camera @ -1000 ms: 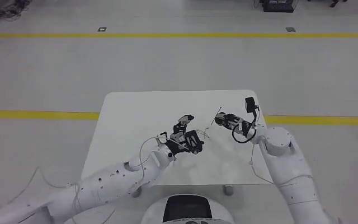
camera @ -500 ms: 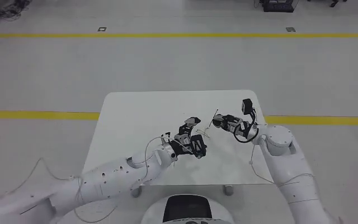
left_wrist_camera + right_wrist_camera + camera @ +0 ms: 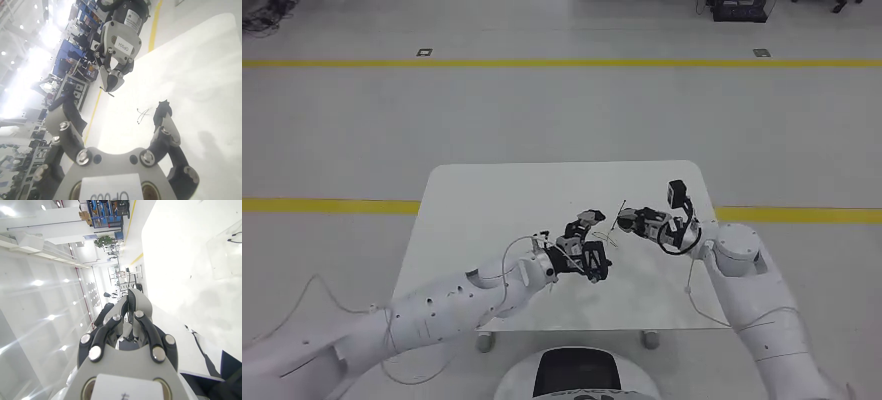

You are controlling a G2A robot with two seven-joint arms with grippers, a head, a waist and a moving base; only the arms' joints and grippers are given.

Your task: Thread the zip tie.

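Note:
My right gripper (image 3: 626, 222) is shut on a thin black zip tie (image 3: 621, 211), held above the middle of the white table (image 3: 492, 210). In the left wrist view that gripper (image 3: 109, 88) pinches the zip tie (image 3: 108, 92), whose short ends stick out on both sides of the closed tips. My left gripper (image 3: 598, 243) hovers just to the left of it, open, with nothing between its fingers (image 3: 164, 111). The right wrist view has its own gripper (image 3: 130, 301) pressed shut.
Two loose black zip ties (image 3: 142, 115) lie crossed on the table under the two grippers. A clear flat sheet (image 3: 223, 256) with more black ties (image 3: 233, 237) lies farther off on the table. The table's edges are well away from the grippers.
My left gripper has moved right and slightly toward the near edge, closing in on the right gripper. The right gripper with the zip tie has shifted a little leftward.

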